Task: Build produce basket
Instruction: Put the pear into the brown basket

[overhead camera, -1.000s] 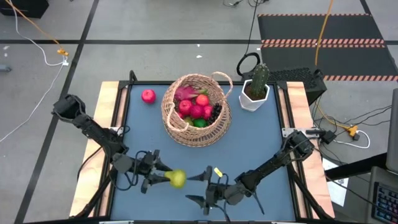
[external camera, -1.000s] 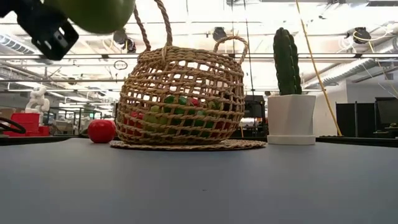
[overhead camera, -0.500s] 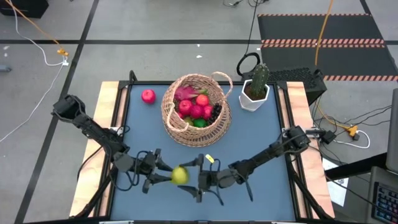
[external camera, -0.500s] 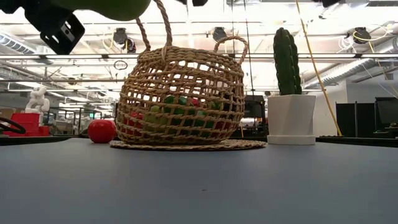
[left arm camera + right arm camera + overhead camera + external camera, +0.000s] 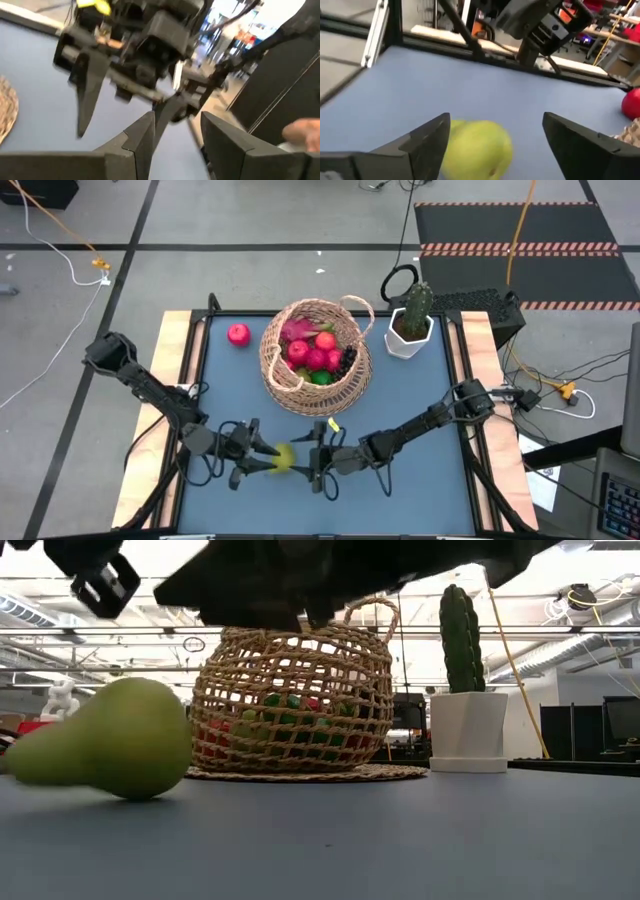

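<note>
The pear (image 5: 110,740) has dropped from my left pincer (image 5: 262,457), now narrowed and empty, onto the tabletop (image 5: 420,395) short of the basket (image 5: 316,355); my right pincer (image 5: 495,145), spread around it, must regrasp.

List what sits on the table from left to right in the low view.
pear lying on its side → wicker basket with produce inside → cactus in its white pot.

Both arms are matte black, jointed, with thin cables trailing. The right pincer (image 5: 318,467) carries a yellow tag. The left pincer (image 5: 262,459) has blunt dark wedge fingers.
</note>
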{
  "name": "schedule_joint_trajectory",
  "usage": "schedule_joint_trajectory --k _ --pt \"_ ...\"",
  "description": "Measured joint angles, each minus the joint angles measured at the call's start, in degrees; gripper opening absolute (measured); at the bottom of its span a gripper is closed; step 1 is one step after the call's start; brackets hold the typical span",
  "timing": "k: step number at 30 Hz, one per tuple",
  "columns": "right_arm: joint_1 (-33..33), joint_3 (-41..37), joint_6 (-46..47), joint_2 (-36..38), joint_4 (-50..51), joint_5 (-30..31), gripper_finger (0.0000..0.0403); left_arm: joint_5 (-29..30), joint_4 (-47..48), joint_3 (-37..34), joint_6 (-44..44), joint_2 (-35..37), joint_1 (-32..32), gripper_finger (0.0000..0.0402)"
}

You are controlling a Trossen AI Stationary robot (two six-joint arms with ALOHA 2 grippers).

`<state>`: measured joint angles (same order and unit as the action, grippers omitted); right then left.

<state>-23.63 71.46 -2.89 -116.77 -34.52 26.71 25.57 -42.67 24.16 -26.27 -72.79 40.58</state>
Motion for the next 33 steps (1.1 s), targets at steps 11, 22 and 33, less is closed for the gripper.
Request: schedule_joint_trajectory --k 11,22,33 --pt "0.4 0.0 3.3 -0.1 0.5 -1.6 0.0335 10.2 40.7 0.1 -20.5 0.2 -0.6 0.0159" --pt "2.9 0.0 7.9 -11.3 -10.3 -7.3 0.0354 4.6 39.5 -0.1 -23.3 0.1 -2.7 0.0159" --pt "2.2 0.0 3.3 -13.2 -13.2 -7.7 0.0354 1.8 27.8 -0.3 -16.8 3.8 2.2 0.0159"
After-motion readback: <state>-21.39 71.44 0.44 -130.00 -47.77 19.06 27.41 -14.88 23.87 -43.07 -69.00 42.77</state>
